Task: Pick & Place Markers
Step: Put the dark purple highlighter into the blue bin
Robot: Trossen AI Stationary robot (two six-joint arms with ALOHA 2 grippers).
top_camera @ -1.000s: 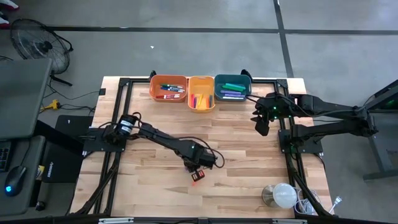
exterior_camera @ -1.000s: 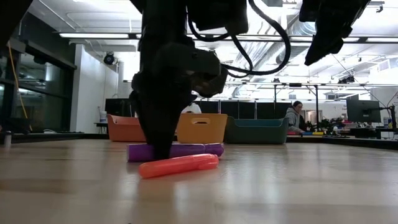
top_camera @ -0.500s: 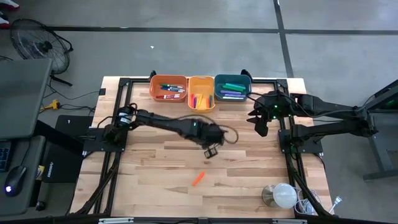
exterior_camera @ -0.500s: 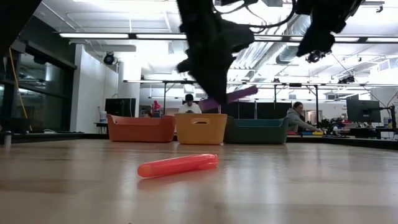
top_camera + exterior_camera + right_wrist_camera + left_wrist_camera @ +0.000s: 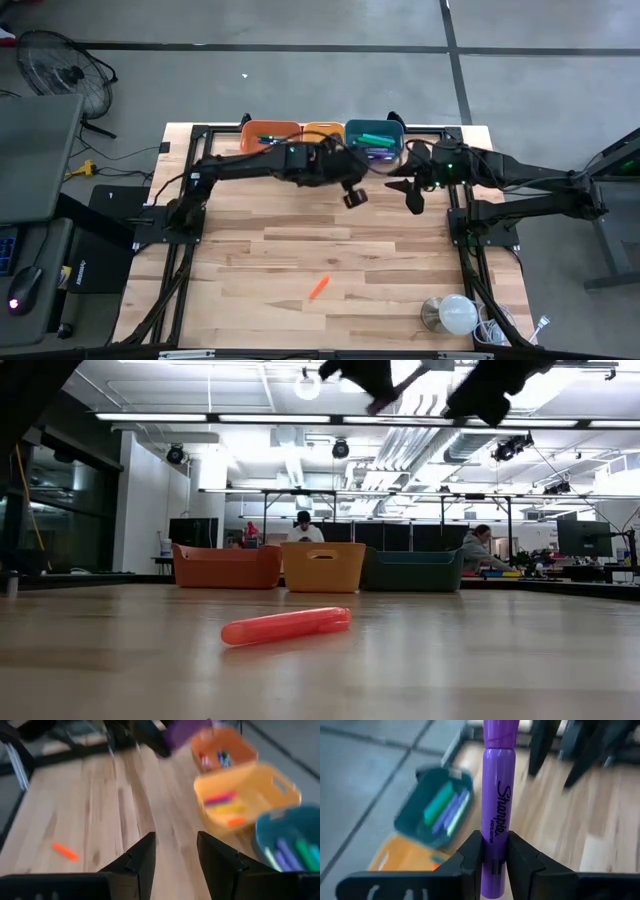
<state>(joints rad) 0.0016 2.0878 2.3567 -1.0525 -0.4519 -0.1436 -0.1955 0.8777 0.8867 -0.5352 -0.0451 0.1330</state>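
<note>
High view: left gripper [image 5: 353,196] is clamping a purple Sharpie highlighter [image 5: 494,795] near the teal bin [image 5: 374,143] at twelve o'clock. An orange marker [image 5: 318,288] is lying on the wooden table [image 5: 250,250] toward six; right gripper [image 5: 411,196] is hanging with fingers apart.

- high view is evenly and brightly lit from above; shadows on the wooden surface [image 5: 400,260] are soft and faint.
- low view looks into long ceiling light strips [image 5: 200,417] that glare white; the arms at the top edge show as dark silhouettes against them.
- the surface in the low view carries a pale sheen, and the orange marker [image 5: 286,626] is slightly soft.
- left wrist view: the purple marker [image 5: 494,795] is sharp, the teal bin [image 5: 434,807] behind it smeared with motion blur.
- right wrist view is blurred beyond the gripper's own fingers.
</note>
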